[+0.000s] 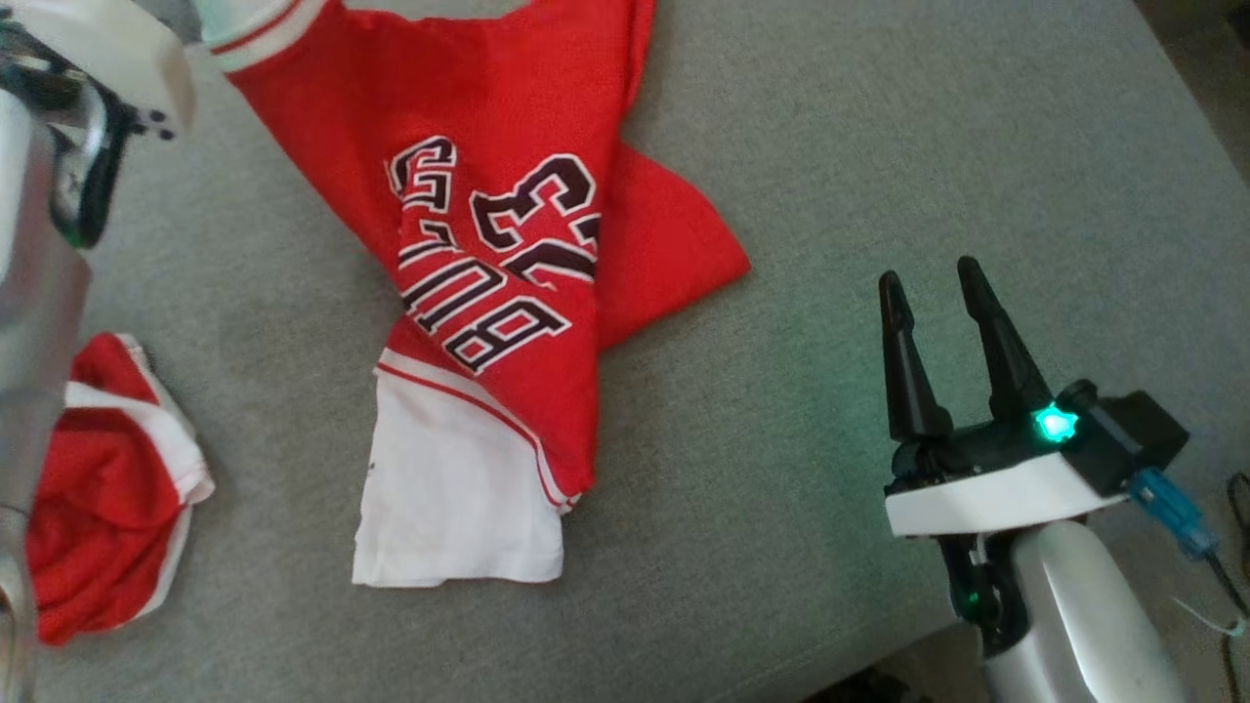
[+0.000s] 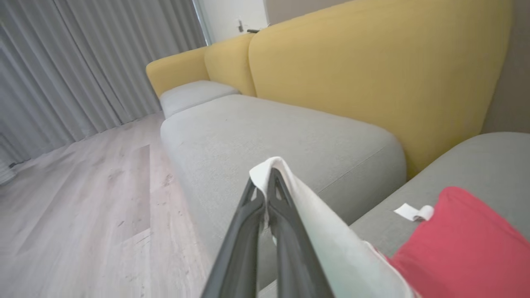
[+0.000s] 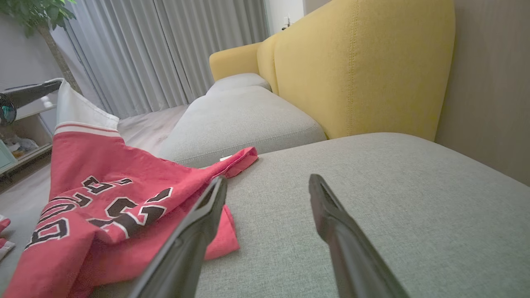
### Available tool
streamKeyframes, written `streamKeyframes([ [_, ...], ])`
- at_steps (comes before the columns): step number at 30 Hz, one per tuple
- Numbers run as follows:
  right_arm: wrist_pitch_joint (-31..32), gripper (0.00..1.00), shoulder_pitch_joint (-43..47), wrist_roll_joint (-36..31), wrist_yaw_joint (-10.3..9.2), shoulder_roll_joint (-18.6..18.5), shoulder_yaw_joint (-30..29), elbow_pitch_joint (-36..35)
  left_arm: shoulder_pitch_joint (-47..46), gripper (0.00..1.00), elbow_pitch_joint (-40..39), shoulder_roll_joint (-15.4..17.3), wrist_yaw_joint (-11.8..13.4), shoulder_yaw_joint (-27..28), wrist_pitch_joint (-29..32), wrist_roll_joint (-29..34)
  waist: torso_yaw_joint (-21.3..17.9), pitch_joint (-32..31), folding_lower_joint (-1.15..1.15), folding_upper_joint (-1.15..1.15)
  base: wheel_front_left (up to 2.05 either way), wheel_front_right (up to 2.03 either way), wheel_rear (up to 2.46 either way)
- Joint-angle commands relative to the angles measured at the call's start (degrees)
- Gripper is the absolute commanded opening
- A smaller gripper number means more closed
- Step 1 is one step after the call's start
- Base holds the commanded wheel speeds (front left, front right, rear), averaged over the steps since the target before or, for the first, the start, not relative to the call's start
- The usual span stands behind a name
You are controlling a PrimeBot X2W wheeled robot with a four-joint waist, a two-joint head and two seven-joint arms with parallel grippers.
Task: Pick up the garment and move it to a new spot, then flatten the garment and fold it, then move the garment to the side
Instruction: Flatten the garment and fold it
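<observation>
The garment [image 1: 488, 244], a red jersey with white trim, is lying crumpled on the grey sofa cushion [image 1: 928, 146]. Its long axis is running away from the robot, and its white-edged end [image 2: 319, 223] is being lifted at the far left. The left jaws are pinching that white edge, fully closed on it. The right jaws are standing wide open and holding nothing, hovering to the right of the garment and apart from it. The red corner [image 1: 718, 264] is pointing toward them, so I judge the right arm is the nearer one for taking the free side.
</observation>
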Motion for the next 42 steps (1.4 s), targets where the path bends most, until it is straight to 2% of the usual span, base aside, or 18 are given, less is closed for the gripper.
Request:
streamKeyframes([
  [1,-0.5,1.00,-2.2,0.4,-0.04,-0.3,1.3,-2.3,-4.1,0.00,0.1,3.5,1.4,1.9,-0.5,1.0,-0.9,1.6,-0.01,0.00,0.00,0.00,0.00],
  [2,-0.5,1.00,-2.3,0.5,-0.04,-0.3,1.4,-2.4,-5.0,0.00,1.6,3.8,2.2,1.9,-0.8,1.6,-1.0,2.1,-0.01,0.00,0.00,0.00,0.00],
  [4,-0.5,1.00,-2.9,0.6,-0.04,-0.3,1.6,-2.5,-7.8,0.00,5.4,4.1,5.6,2.8,-3.6,2.8,-1.1,3.2,-0.01,0.00,0.00,0.00,0.00],
  [8,-0.5,1.00,-3.3,0.4,-0.04,-0.3,1.6,-2.5,-9.8,0.00,8.4,3.7,7.2,3.5,-7.0,3.1,-0.7,3.7,-0.01,0.00,0.00,0.00,0.00],
  [9,-0.5,1.00,-3.5,0.3,-0.04,-0.3,1.6,-2.5,-10.3,0.48,9.3,3.5,7.4,3.5,-8.1,3.2,-0.5,3.8,-0.01,0.00,0.00,0.00,0.00],
  [10,-0.5,1.00,-3.6,0.2,-0.04,-0.3,1.6,-2.5,-10.7,1.00,10.2,3.2,7.7,3.5,-9.3,3.3,-0.2,3.8,-0.01,0.00,0.00,0.00,0.00],
  [13,-0.5,1.00,-3.9,-0.3,-0.04,-0.3,1.4,-2.3,-11.1,1.00,12.3,2.0,7.7,3.1,-12.3,3.4,0.8,3.4,-0.01,0.00,0.00,0.00,0.00],
  [18,-0.5,1.00,-3.7,-1.5,-0.04,-0.3,0.5,-1.8,-9.5,1.00,13.3,-1.0,5.9,2.4,-16.7,2.6,3.2,1.3,-0.01,0.00,0.00,0.00,0.00],
  [26,-0.5,1.00,-1.4,-3.8,-0.04,-0.3,-3.0,-2.1,2.8,1.00,5.3,-5.4,3.1,-0.1,-18.4,2.5,9.0,-4.5,-0.01,0.00,0.00,0.00,0.00],
  [34,-0.5,1.00,2.6,-6.9,-0.04,-0.3,-6.9,-1.3,23.1,1.00,-11.4,-8.5,7.8,0.8,-18.4,1.2,15.3,-9.4,-0.01,0.00,0.00,0.00,0.00],
  [38,-0.5,1.00,4.2,-7.8,-0.04,-0.3,-8.1,-1.2,34.1,1.00,-18.5,-10.0,11.2,1.5,-18.4,0.6,17.2,-10.7,-0.01,0.00,0.00,0.00,0.00],
  [42,-0.5,1.00,5.1,-8.4,-0.04,-0.3,-8.2,-1.0,42.8,1.00,-22.5,-11.8,12.9,1.9,-18.4,-0.3,18.3,-11.2,-0.01,0.00,0.00,0.00,0.00],
])
